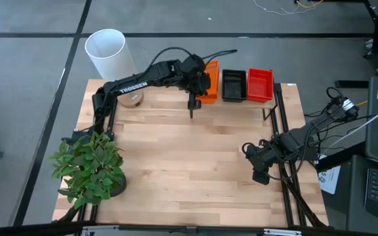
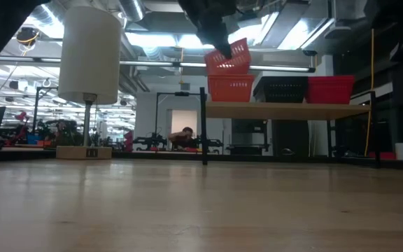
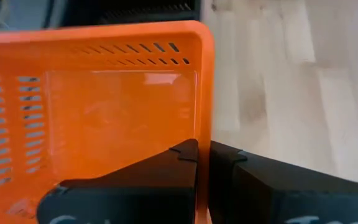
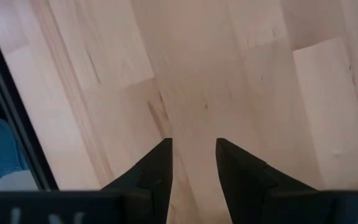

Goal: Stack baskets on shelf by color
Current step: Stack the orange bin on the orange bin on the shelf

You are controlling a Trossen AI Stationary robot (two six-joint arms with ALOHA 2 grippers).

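Our left tool is clamped on the rim of an orange basket, holding it tilted just above the orange stack on the shelf. These look light, thin and a bit flexy, so gripping the rim wall seems right. Right tool hangs parted over the bench.

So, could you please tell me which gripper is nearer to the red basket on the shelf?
Left. The left gripper is up at the shelf, shut on an orange basket two spots from the red basket. The right gripper waits open over the table's near right part.
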